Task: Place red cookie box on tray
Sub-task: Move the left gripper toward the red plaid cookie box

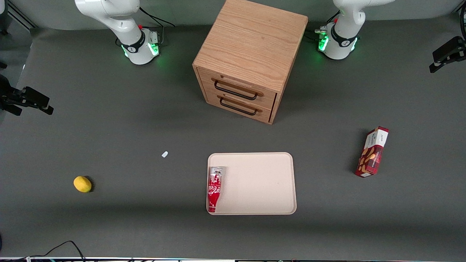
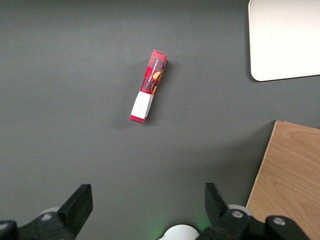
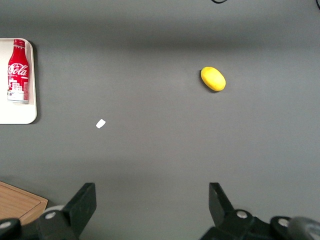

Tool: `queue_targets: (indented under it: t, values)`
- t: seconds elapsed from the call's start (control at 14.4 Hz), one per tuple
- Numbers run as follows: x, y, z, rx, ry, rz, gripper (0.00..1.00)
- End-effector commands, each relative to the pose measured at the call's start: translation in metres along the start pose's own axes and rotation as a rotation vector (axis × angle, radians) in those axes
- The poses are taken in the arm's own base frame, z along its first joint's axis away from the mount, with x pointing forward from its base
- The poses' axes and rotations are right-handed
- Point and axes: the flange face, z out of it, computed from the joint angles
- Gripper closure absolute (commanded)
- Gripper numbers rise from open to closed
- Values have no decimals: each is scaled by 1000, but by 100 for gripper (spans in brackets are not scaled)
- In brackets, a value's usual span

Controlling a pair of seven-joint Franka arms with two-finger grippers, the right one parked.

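Note:
The red cookie box (image 1: 372,152) lies flat on the grey table toward the working arm's end, well apart from the tray (image 1: 262,182). In the left wrist view the box (image 2: 148,86) shows its white end panel turned toward my gripper (image 2: 148,197). The gripper hangs high above the bare table, open, with nothing between its fingers and clear of the box. A corner of the cream tray (image 2: 285,40) shows in that view too. The gripper is at the right edge of the front view.
A red Coca-Cola bottle (image 1: 214,189) lies on the tray along its edge toward the parked arm. The wooden two-drawer cabinet (image 1: 247,58) stands farther from the front camera than the tray. A yellow lemon (image 1: 82,184) and a small white scrap (image 1: 165,154) lie toward the parked arm's end.

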Motion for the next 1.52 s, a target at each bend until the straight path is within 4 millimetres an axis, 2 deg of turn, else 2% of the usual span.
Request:
queue_targets:
  t: [0.0, 0.48, 0.69, 0.97, 1.45]
  values:
    - [0, 1, -3, -10, 1, -12, 0]
    - [9, -2, 9, -7, -13, -1, 0]
    - [28, 1, 31, -1, -36, 36, 0]
    - [66, -8, 80, 5, -54, 92, 0]
    - [120, -22, 200, 48, -47, 288, 0]
